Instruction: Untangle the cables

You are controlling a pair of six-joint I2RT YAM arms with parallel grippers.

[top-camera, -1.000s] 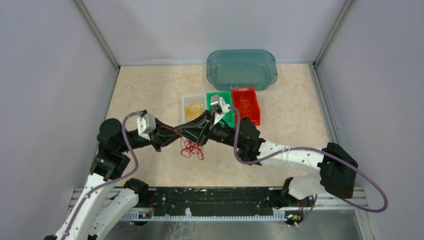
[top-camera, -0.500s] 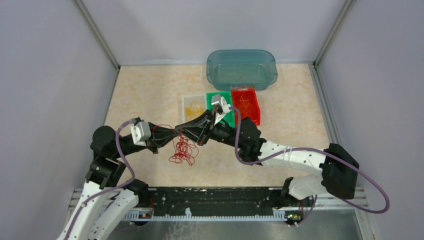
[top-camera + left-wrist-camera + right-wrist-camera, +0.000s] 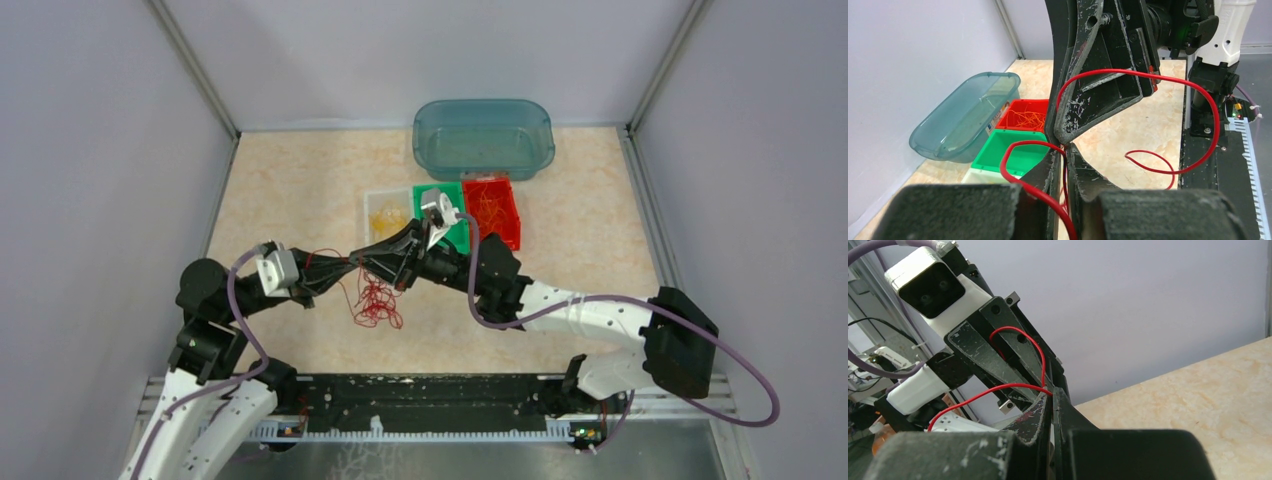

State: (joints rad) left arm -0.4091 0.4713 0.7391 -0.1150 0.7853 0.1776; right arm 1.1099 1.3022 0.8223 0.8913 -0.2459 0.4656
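Over the beige marbled table point(image 3: 300, 180), left fingers point(image 3: 1084, 176) and right fingers point(image 3: 1034, 417) each clench a strand of the hair-thin red cables point(image 3: 376, 302), whose clump below them I judge far from untangled.

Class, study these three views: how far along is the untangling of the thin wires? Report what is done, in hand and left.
Done: orange strands lie in the small red plastic bin, and yellowish ones apparently in the clear bin. In hand: the left gripper and right gripper, tips close together, each pinch a strand of the tangled clump of thin red wires, which dangles below them. Left: that clump is knotted and unsorted.
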